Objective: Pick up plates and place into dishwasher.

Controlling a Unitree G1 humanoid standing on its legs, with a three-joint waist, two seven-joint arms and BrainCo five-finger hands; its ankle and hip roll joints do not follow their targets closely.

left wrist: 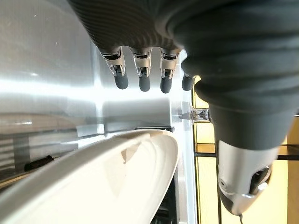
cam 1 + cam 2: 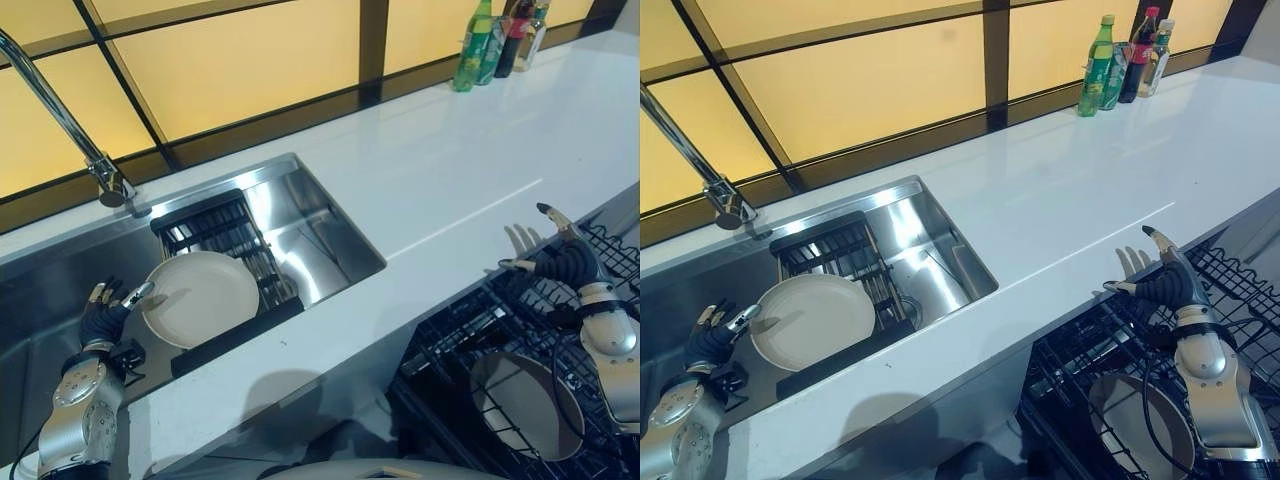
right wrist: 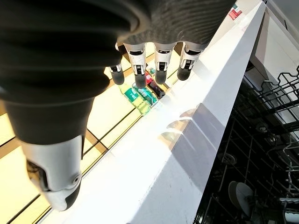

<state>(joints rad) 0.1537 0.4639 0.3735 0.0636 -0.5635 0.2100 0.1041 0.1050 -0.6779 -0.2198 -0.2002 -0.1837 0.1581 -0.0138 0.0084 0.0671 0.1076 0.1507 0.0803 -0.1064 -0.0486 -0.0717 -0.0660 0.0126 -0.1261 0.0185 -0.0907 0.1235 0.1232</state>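
Plate (image 2: 200, 297) on rack (image 2: 215, 232) in sink (image 2: 320, 245); dishwasher rack (image 2: 470, 330) right, below counter (image 2: 470, 170), holding second plate (image 2: 525, 405).

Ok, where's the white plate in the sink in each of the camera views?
Left eye view: plate lower left, on the sink's dark rack, beside the left hand.
Right eye view: lower left, same rack.
Left wrist view: its rim crosses the picture just past the hand.
Right wrist view: faces the counter, away from the sink.
Shared landmark: the faucet in both eye views.
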